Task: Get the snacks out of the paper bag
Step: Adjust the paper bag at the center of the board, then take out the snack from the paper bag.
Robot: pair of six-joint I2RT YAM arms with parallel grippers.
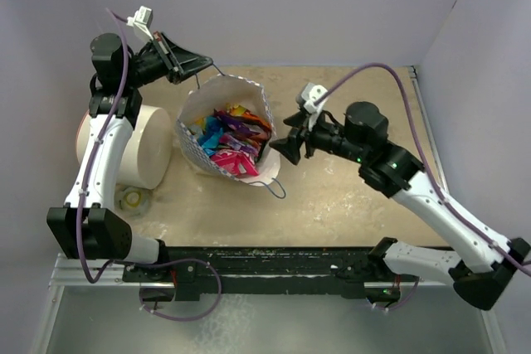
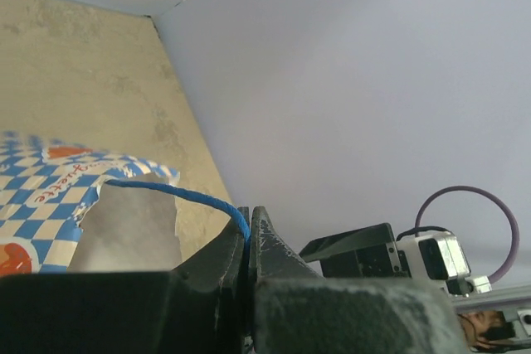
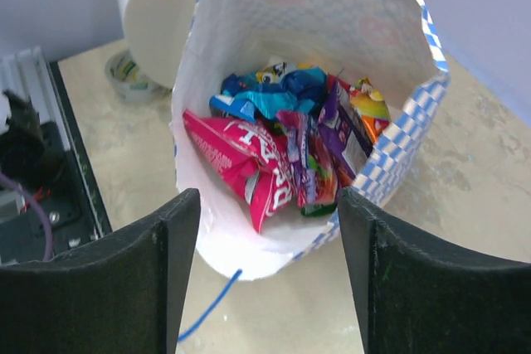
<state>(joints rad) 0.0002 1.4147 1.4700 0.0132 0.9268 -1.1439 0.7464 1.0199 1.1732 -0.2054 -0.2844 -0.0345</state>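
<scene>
Snacks (image 3: pixel 278 151) lie heaped inside the paper bag (image 3: pixel 274 14), its blue cord handle (image 2: pixel 178 194) pinched tight by our left gripper (image 2: pixel 249 242); our right gripper (image 3: pixel 267 209), jaws spread, hovers at the bag's mouth. We fear the thin cord slipping, collapsing the bag.

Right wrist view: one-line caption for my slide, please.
Open right claw faces the paper bag, snacks piled inside, none gripped yet.
</scene>
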